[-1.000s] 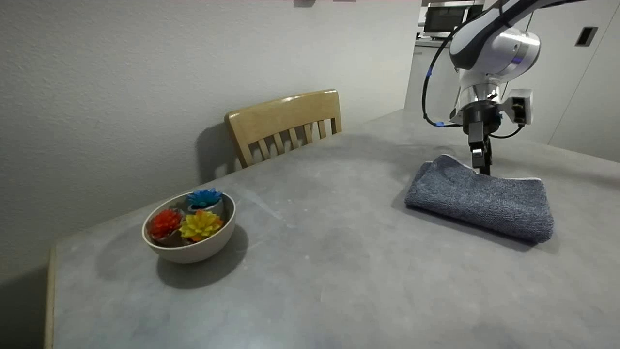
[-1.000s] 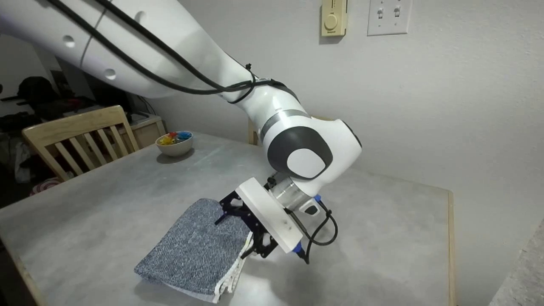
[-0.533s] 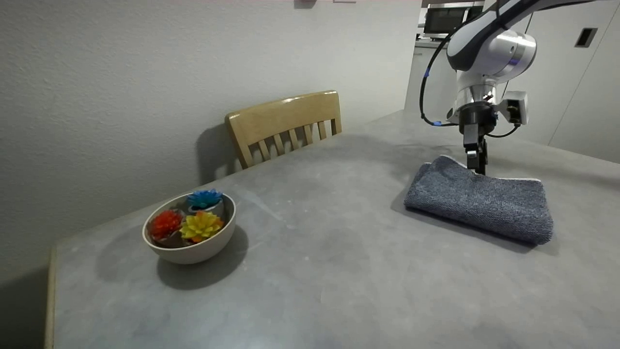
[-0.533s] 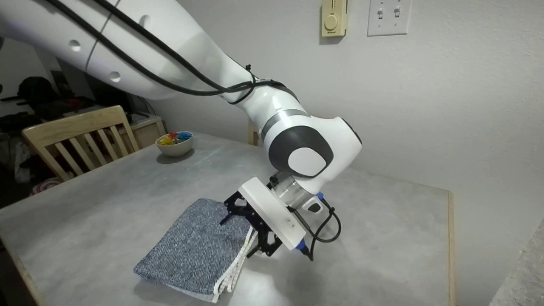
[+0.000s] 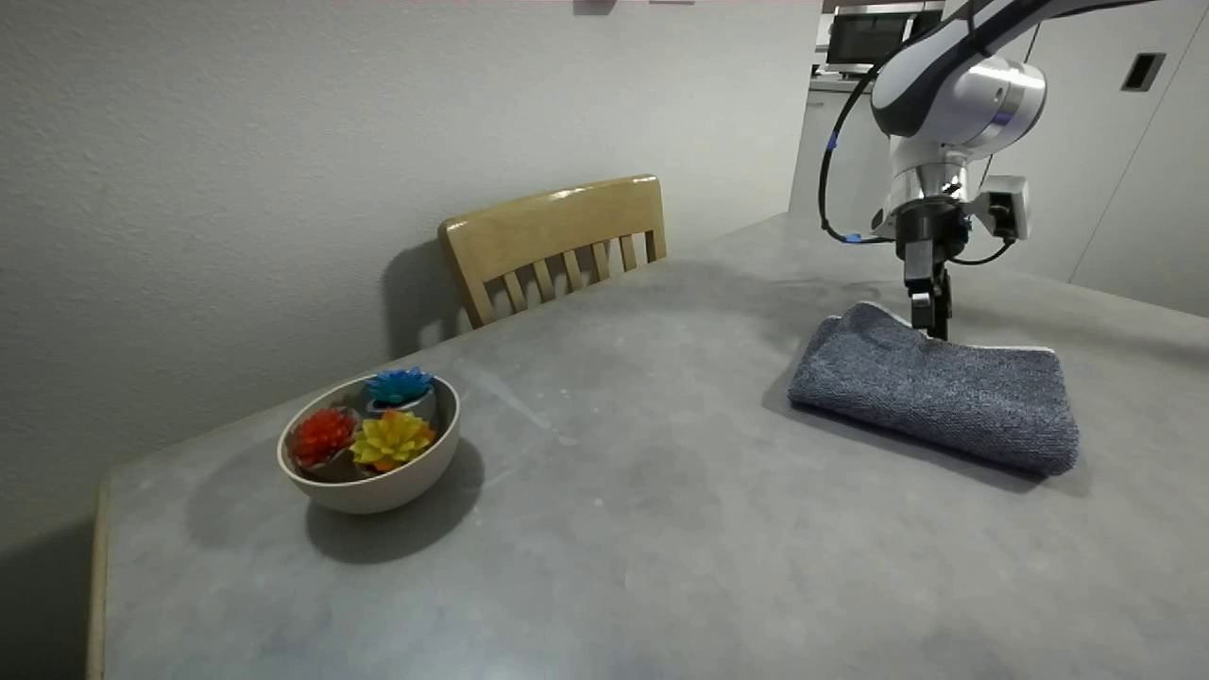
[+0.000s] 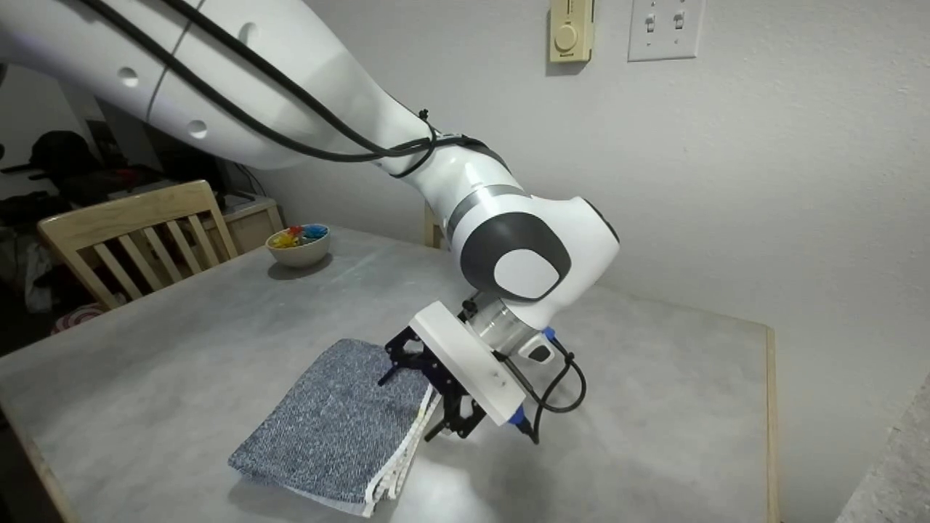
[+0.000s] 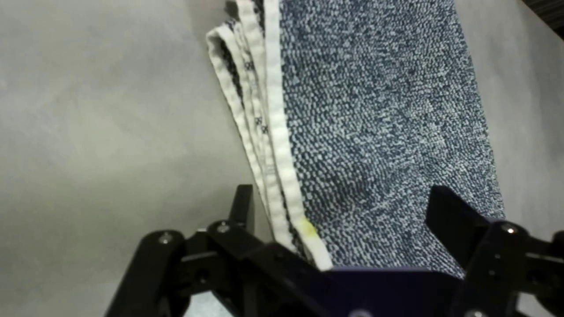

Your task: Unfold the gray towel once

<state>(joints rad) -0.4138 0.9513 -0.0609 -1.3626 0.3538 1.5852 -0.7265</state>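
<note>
an off-white bowl (image 5: 401, 486) on the gray surface (image 5: 614, 567) holds a red flower (image 5: 323, 433), a yellow flower (image 5: 392, 439) and a blue flower (image 5: 399, 385). well apart from it, the gray towel (image 6: 327, 428) lies folded on the same surface, white edges stacked along one side. the gripper (image 7: 342, 204) is spread wide, one finger over the towel, the other just beyond those edges; whether they touch is unclear.

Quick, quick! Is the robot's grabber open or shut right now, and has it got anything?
Gripper: open, jaws wide apart, not holding the gray towel.
</note>
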